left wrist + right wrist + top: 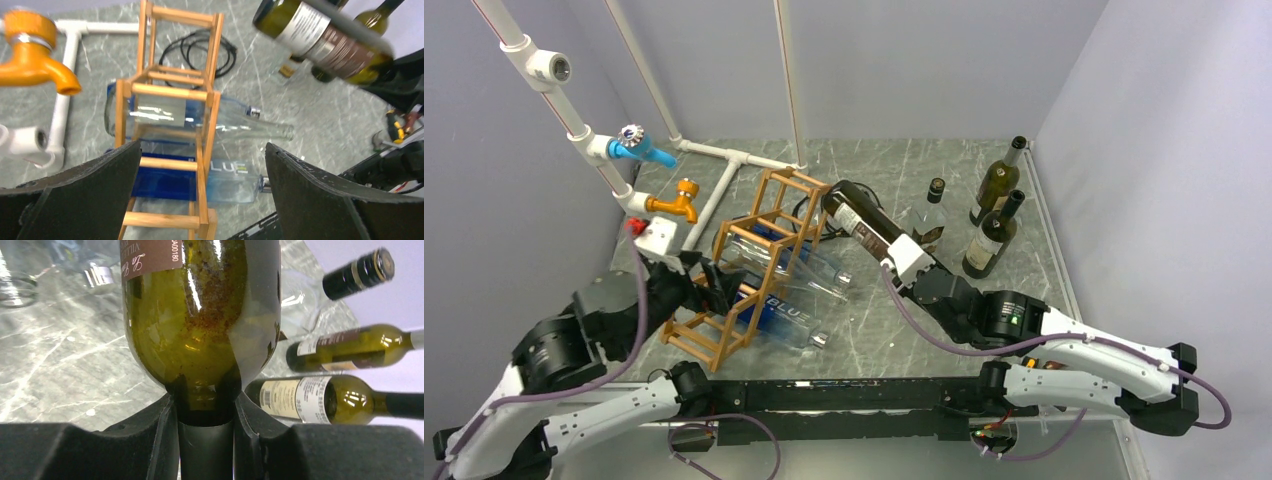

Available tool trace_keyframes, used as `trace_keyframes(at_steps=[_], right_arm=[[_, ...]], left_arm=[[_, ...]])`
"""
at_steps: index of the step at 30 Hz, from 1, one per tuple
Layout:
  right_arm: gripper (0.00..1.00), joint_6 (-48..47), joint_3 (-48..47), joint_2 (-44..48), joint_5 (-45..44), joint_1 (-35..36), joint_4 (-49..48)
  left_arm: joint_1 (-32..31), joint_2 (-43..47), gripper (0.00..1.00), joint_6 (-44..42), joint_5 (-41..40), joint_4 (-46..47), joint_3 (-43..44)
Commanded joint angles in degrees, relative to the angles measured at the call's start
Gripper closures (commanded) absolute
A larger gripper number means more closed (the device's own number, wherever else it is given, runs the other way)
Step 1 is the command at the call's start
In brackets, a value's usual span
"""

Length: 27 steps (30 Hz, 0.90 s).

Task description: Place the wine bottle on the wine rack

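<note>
The wine rack (759, 265), an orange-brown stick lattice, stands left of centre; it also fills the left wrist view (172, 92). My right gripper (904, 258) is shut on the neck of a dark green wine bottle (864, 222) with a brown label. It holds the bottle tilted in the air, base toward the rack's top cell and just right of it. In the right wrist view the gripper (205, 415) clamps the bottle (200, 315) at its neck. My left gripper (714, 285) is open at the rack's near left side, and its fingers (75, 190) are in the air, clear of the cells.
A clear bottle (769, 250) and a blue-labelled clear bottle (779, 315) lie in the rack's lower cells. Two green bottles (999, 180) (992, 235) and a small clear one (931, 218) stand at the back right. White pipes with a blue tap (639, 148) and an orange tap (679, 203) run along the left. A black cable (809, 212) lies behind the rack.
</note>
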<state>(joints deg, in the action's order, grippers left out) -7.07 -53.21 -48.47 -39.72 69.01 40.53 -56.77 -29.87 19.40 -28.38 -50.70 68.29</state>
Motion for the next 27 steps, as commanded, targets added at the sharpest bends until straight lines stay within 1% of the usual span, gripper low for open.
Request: trace_keyframes(at_steps=[1, 4, 7, 9, 11, 13, 15, 17, 19, 21, 22, 23, 27], right_arm=[[1.00, 6.3, 0.9, 3.1, -6.5, -0.8, -7.0], [1.00, 5.9, 1.6, 1.9, -3.8, -1.3, -8.0], [1.00, 4.8, 2.0, 0.3, -1.6, -1.6, -9.7], [1.00, 4.7, 2.1, -0.6, -0.6, -2.0, -10.7], [1.00, 4.6, 2.1, -1.4, 1.1, -2.8, -11.2], [1.00, 5.0, 1.7, -2.3, 2.4, -3.9, -11.0], [1.00, 5.8, 0.9, -3.3, 3.6, -5.6, -9.7], [1.00, 6.1, 0.4, -4.2, 5.5, -7.6, -8.6], [1.00, 6.0, 0.0, -4.6, 8.4, -9.7, -8.1], [1.00, 5.8, -0.1, -5.0, 11.3, -11.4, -8.0], [1.00, 5.7, -0.1, -5.2, 12.3, -11.9, -8.2], [1.00, 5.4, -0.1, -5.5, 13.4, -12.3, -8.2], [1.00, 4.9, -0.4, -7.2, 14.9, -13.0, -7.6]], left_arm=[[0.0, -0.8, 0.00, 3.5, -0.2, 1.3, -4.3], [0.0, -2.2, 0.00, 4.1, -0.2, 2.0, -5.9], [0.0, -5.7, 0.01, 3.7, -1.0, 1.5, -4.9], [0.1, -9.6, 0.11, 2.7, -1.7, 0.1, -3.3], [0.6, -14.8, 0.17, 2.1, -1.9, -2.6, -0.5], [2.5, -19.4, 0.25, 0.7, 1.0, -3.7, 1.5], [5.9, -22.7, 0.33, -0.5, 6.0, -3.5, 2.5], [9.3, -24.5, 0.38, -1.7, 10.2, -2.1, 1.9], [11.6, -25.5, 0.39, -2.9, 12.7, -0.6, 1.1], [12.7, -26.6, 0.37, -5.3, 14.1, 1.6, 1.2], [13.0, -27.4, 0.35, -6.5, 13.2, 1.8, 1.9], [13.2, -28.3, 0.35, -7.3, 12.3, 1.0, 3.2], [13.7, -31.3, 0.42, -9.8, 12.9, -0.5, 5.5]])
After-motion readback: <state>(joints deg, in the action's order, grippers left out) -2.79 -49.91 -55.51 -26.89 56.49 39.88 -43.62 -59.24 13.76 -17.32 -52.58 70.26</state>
